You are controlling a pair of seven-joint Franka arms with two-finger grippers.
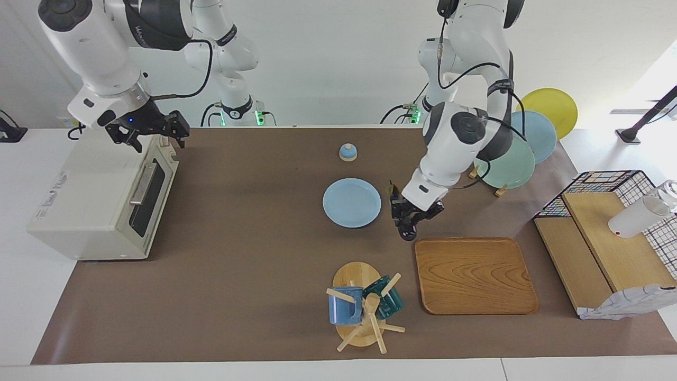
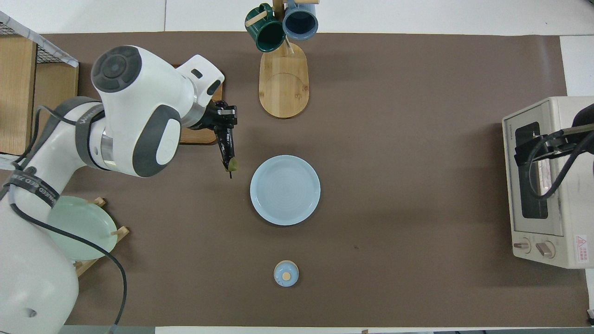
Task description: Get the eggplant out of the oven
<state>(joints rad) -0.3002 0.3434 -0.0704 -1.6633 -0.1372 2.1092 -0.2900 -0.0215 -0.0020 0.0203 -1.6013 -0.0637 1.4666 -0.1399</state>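
The eggplant, dark and glossy with a greenish stem end, is held in my left gripper, which is shut on it. It hangs low over the brown mat between the blue plate and the wooden tray. In the overhead view the eggplant points from the left gripper toward the plate. The cream oven stands at the right arm's end of the table with its door shut. My right gripper is open and empty above the oven's top front edge; it also shows in the overhead view over the oven.
A wooden mug tree with a blue and a green mug stands farther from the robots than the plate. A small blue lid lies nearer to the robots. A plate rack and a wire basket with boards are at the left arm's end.
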